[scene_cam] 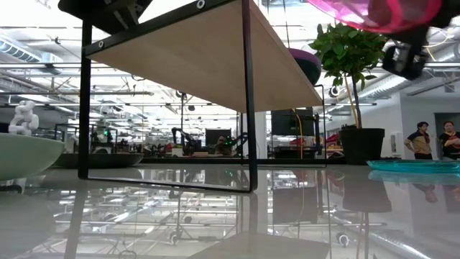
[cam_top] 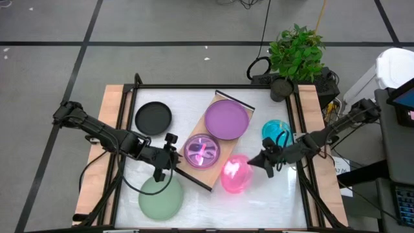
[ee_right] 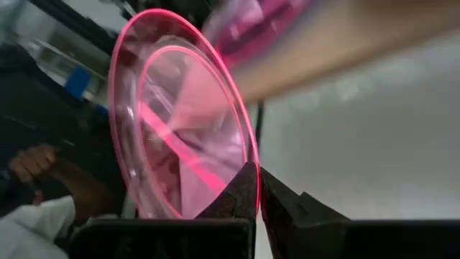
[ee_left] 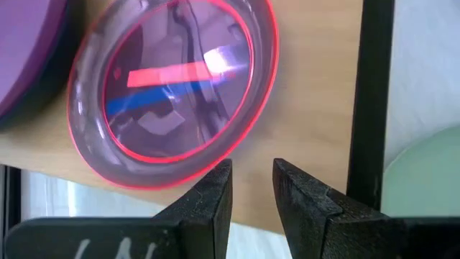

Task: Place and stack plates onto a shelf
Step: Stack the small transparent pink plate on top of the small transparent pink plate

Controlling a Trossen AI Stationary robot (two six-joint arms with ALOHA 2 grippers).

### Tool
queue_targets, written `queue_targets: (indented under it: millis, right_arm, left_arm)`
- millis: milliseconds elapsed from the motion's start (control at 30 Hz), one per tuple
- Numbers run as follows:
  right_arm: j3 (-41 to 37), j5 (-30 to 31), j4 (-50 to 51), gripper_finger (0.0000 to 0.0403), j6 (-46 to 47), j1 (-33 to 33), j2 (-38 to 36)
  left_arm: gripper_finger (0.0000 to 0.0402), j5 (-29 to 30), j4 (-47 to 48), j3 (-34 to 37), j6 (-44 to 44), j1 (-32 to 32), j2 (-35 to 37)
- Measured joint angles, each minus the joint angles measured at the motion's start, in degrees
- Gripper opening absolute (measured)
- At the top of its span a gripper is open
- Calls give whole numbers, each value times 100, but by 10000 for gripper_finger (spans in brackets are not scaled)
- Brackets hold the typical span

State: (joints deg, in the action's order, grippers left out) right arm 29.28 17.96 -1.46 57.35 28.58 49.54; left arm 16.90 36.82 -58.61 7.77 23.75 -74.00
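The light-wood shelf (cam_top: 194, 139) stands slantwise mid-table on black legs (scene_cam: 248, 108). On it lie a purple plate (cam_top: 226, 120) and a small translucent pink plate (cam_top: 202, 150). A black plate (cam_top: 153, 118), a pale green plate (cam_top: 160, 196) and a cyan plate (cam_top: 276, 131) rest on the table. My right gripper (cam_top: 262, 162) is shut on a second pink plate (cam_top: 236, 173), right of the shelf's near end. My left gripper (ee_left: 251, 187) hovers narrowly open over the board beside the shelved pink plate (ee_left: 172, 86), touching nothing. My right gripper pinches the pink plate's rim (ee_right: 241, 169) between its two fingers. The fingers come level from the table's right side. The plate is lifted clear, high above the tabletop (scene_cam: 374, 14), and tilted.
A potted plant (cam_top: 296, 55) stands at the far right corner, behind the cyan plate (scene_cam: 417, 165). Black frame rails (cam_top: 194, 87) run round the table. The green plate (scene_cam: 21, 155) lies left of the shelf's legs. People (scene_cam: 431, 140) stand in the room beyond.
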Motion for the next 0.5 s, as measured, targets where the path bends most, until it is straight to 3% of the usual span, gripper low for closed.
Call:
queue_targets:
  millis: [500]
  right_arm:
    - [20,-340,-1664,0,-1077,-1304,277]
  left_arm:
    - [108,54,-11,0,206,2,223]
